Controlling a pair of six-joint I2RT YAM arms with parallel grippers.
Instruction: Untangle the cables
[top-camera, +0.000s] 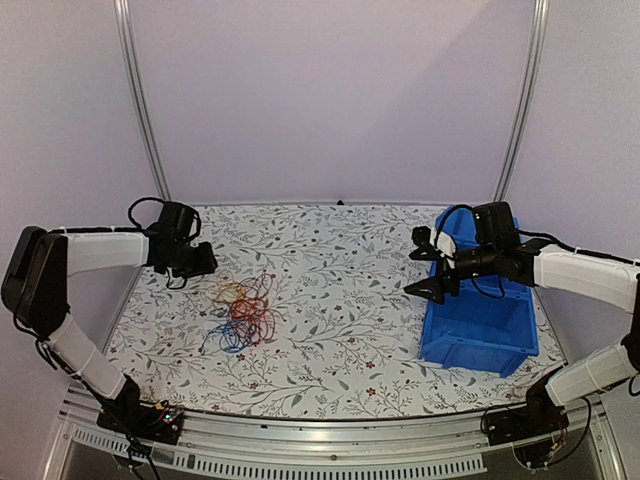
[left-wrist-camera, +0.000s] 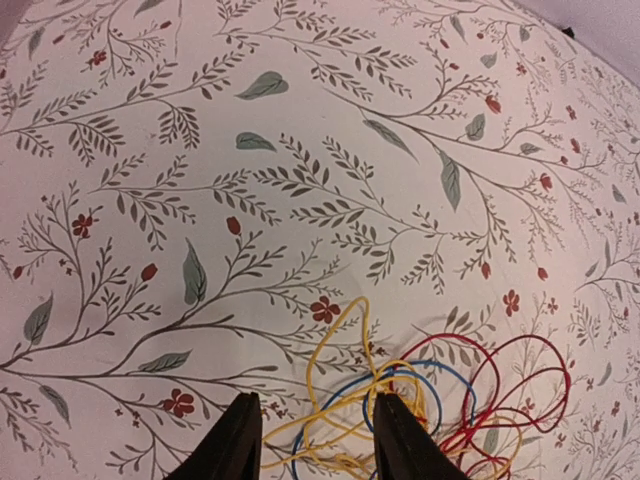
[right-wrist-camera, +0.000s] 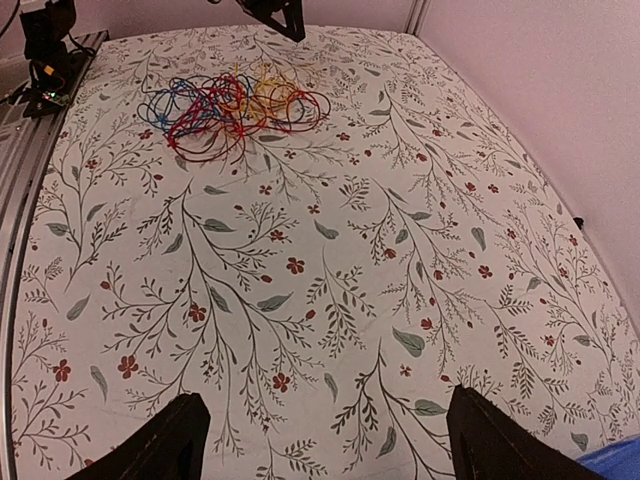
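1. Top view: The table fills the middle of the frame, with a metal rail along its bottom edge and plain walls behind.
   - The cables lie left of centre, well inside every edge. They are a loose clump of thin loops: red in the middle, yellow at its upper left, blue at its lower left.
   - A wide strip of bare cloth lies between the clump and the blue bin at the right.
   - The left gripper hangs just to the upper left of the clump, near the table's left edge.
   - The right gripper is held over the bin's left wall with its jaws spread.

2. Left wrist view: We see two dark fingers at the bottom edge, apart from each other.
   - Yellow strands run through the gap between them, and we cannot tell whether either finger touches one.
   - Blue and red loops spread out to the lower right.
   - The cloth above is bare up to the top of the frame.

3. Right wrist view: The jaws stand wide apart at the bottom corners, gripping nothing.
   - Open cloth runs from there up to the clump at the upper left, which reads blue, red and yellow from left to right.
   - A bit of the bin shows at the lower right corner.
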